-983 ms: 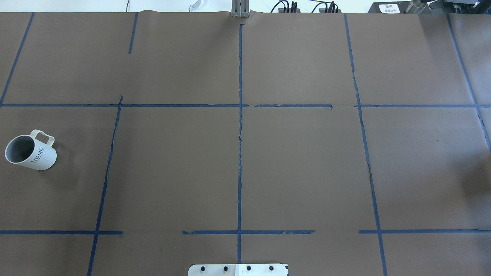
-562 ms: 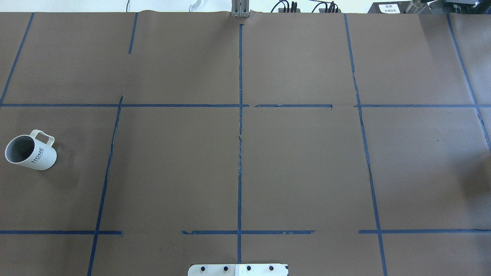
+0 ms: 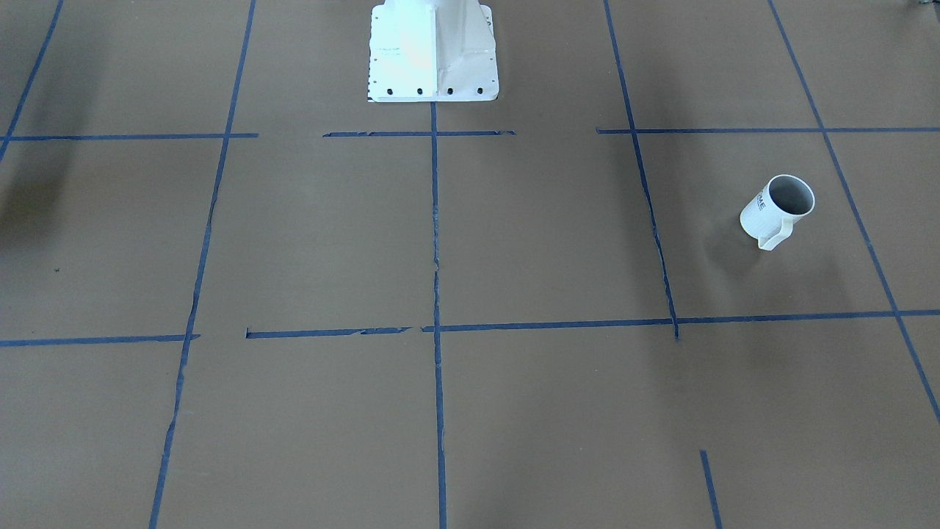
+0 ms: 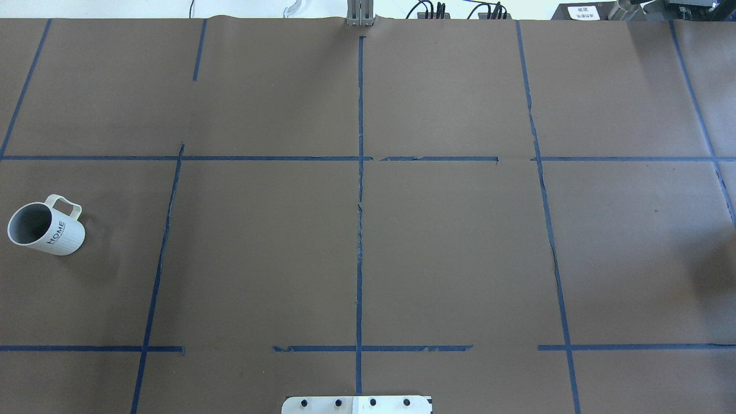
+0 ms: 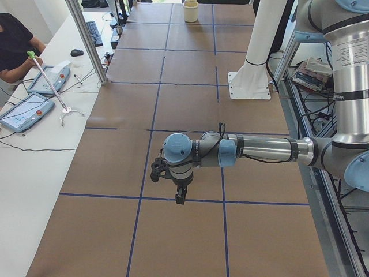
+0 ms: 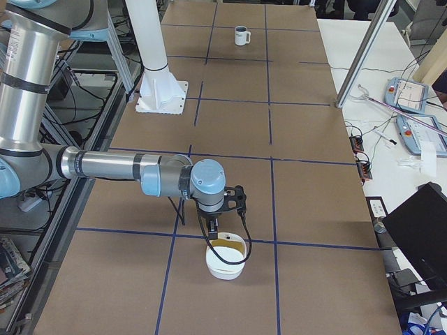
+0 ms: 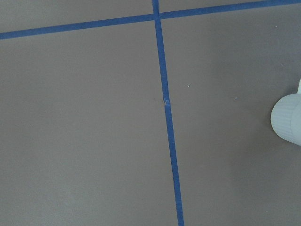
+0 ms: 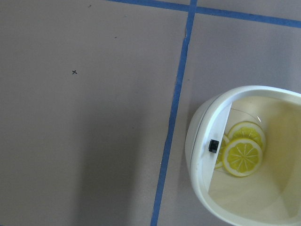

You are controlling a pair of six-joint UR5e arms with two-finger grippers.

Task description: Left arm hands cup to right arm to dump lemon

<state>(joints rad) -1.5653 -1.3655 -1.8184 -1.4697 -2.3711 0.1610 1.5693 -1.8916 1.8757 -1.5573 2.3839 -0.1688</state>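
The cup stands on the brown table at the overhead view's 9 o'clock edge. Nothing touches it, and it is well apart from both claws. Its mouth faces up and shows a grey inside. Its handle points toward about 1 o'clock, away from the robot, and the "HOME" lettering faces the robot. In the front-facing view the cup sits at about 3 o'clock, with the handle toward the camera. In the left wrist view only its ribbed white side shows, at the 3 o'clock edge.

The lemon lies as yellow slices in a white bowl, at about 4 o'clock in the right wrist view, just beside a blue tape line.

The left arm reaches out level over the table, and the left claw hangs pointing down above the tape grid. It shows only in the left side view, so I cannot tell whether its fingers are apart or together.

The right arm also stretches level over the table. The right claw points down just above the bowl's rim on the side nearer the cup. It shows only in the right side view, so I cannot tell how its fingers stand either.

The cup stands at the table's far end in that view, near 12 o'clock. The white pedestal stands at 12 o'clock in the front-facing view.
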